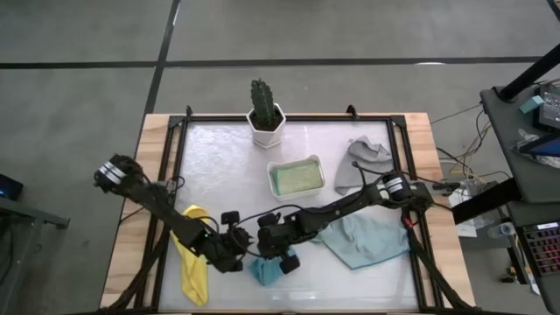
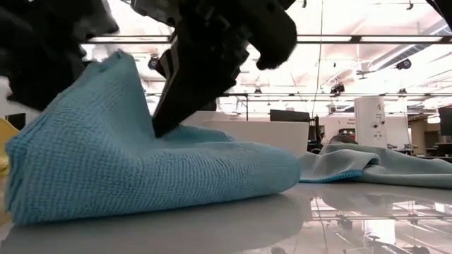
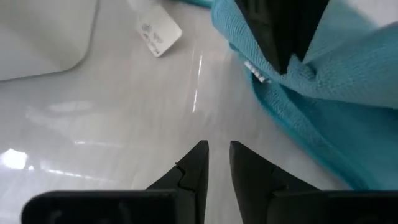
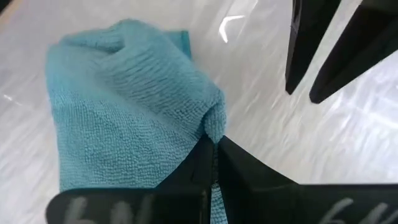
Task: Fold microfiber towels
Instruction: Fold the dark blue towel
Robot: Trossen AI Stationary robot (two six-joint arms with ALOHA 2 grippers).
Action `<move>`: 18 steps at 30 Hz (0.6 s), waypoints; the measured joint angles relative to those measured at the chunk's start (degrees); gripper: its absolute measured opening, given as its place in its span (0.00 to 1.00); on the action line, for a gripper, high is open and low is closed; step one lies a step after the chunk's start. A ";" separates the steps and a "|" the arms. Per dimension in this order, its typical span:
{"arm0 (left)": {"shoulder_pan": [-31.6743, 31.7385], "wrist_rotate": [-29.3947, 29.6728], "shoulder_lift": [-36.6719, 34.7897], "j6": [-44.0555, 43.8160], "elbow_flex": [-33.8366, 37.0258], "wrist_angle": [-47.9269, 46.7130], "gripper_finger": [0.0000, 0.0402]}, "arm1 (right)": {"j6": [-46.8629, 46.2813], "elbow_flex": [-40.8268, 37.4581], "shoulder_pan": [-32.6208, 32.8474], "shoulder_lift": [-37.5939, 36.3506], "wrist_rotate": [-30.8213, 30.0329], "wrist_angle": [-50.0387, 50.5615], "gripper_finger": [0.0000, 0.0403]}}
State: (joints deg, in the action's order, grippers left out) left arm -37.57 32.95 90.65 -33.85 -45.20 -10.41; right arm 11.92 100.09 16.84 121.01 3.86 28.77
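Just front of the white tray (image 1: 296, 178), the right gripper (image 4: 214, 144), pinching the blue towel (image 1: 268, 270), should fold squarely, while the left gripper (image 3: 217, 163), slightly parted, holds nothing.

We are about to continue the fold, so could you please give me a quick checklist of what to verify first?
1. Right claw shut on the blue towel edge: ok.
2. Left claw free of cloth, fingers slightly apart above the bare table: ok.
3. Blue towel folded flat: not ok, it is bunched and lifted.
4. White tray apart from the blue towel: ok.
5. Yellow towel apart from the fold: ok.
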 joint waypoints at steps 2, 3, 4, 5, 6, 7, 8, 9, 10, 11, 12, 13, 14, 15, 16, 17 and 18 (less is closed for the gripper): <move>-0.44 0.04 -2.34 -0.29 -0.22 -1.64 0.13 | 0.04 0.04 0.00 0.37 -0.02 -1.43 0.02; -0.71 0.04 -3.47 -0.29 -0.30 -2.45 0.13 | 0.10 0.04 0.00 0.68 -0.02 -1.65 0.02; -1.05 0.14 -4.49 -0.26 -0.32 -2.95 0.13 | 0.15 0.03 0.00 1.13 -0.13 -1.88 0.02; -1.43 0.15 -5.44 -0.28 -0.34 -3.10 0.13 | 0.19 0.02 0.00 1.62 -0.62 -2.56 0.02; -1.83 0.15 -6.15 -0.28 -0.34 -3.15 0.13 | 0.25 0.02 0.00 2.01 -1.12 -3.06 0.02; -2.22 0.15 -6.80 -0.28 -0.34 -3.13 0.13 | 0.45 0.02 0.00 2.39 -1.33 -3.14 0.02; -2.65 0.15 -7.29 -0.30 -0.34 -3.15 0.13 | 0.60 0.02 0.00 2.66 -1.39 -3.52 0.02; -3.09 0.19 -7.59 -0.28 -0.34 -3.04 0.13 | 0.77 0.02 -0.02 2.81 -1.42 -3.97 0.02; -3.48 0.20 -7.78 -0.32 -0.34 -3.10 0.13 | 0.79 0.02 -0.02 2.89 -1.44 -4.11 0.02; -3.89 0.20 -7.83 -0.36 -0.36 -3.09 0.13 | 0.75 0.02 0.00 2.98 -1.46 -4.22 0.02; -4.26 0.20 -7.77 -0.36 -0.40 -2.64 0.13 | 0.66 0.02 0.00 3.02 -1.46 -4.41 0.02; -4.64 0.26 -7.56 -0.33 -0.40 -1.81 0.13 | 0.45 0.02 0.00 3.06 -1.51 -4.67 0.02; -4.95 0.28 -7.43 -0.30 -0.40 -1.13 0.13 | 0.22 0.02 0.00 3.08 -1.51 -5.01 0.02; -5.22 0.42 -7.13 -0.30 -0.40 -0.31 0.13 | 0.15 0.02 0.00 3.08 -1.51 -5.45 0.02; -5.31 0.74 -6.70 -0.28 -0.40 1.12 0.13 | 0.19 0.02 -0.01 3.08 -1.51 -5.89 0.02; -5.39 1.15 -6.30 -0.24 -0.40 2.38 0.13 | 0.20 0.02 0.00 3.08 -1.51 -6.26 0.02; -5.39 1.92 -5.79 -0.24 -0.40 3.49 0.13 | 0.19 0.02 0.00 3.08 -1.51 -6.52 0.02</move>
State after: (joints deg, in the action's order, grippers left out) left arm -42.96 34.87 84.86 -34.09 -45.60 -6.92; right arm 12.11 100.12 16.84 124.09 2.35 22.25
